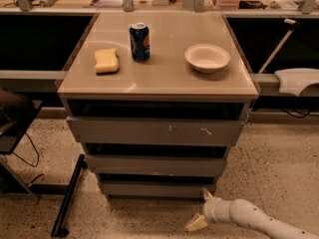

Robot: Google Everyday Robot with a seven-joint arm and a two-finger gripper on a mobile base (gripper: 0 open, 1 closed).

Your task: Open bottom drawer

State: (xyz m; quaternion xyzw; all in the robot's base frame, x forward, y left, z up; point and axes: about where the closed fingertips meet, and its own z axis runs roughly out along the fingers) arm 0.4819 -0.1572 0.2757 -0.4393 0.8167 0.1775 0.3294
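A cabinet with three grey drawer fronts stands in the middle of the camera view. The bottom drawer [157, 188] is the lowest and narrowest front, plain grey, close to the floor. My gripper [201, 209] is at the end of a white arm coming in from the lower right. It sits low over the floor, just right of and below the bottom drawer's right end. Its two pale fingertips [196, 223] are spread apart and hold nothing.
On the cabinet top [159, 73] are a yellow sponge [106, 60], a blue soda can [139, 42] and a white bowl [207, 58]. A black stand leg [67, 198] lies on the floor at left. A white device [296, 79] sits on the right ledge.
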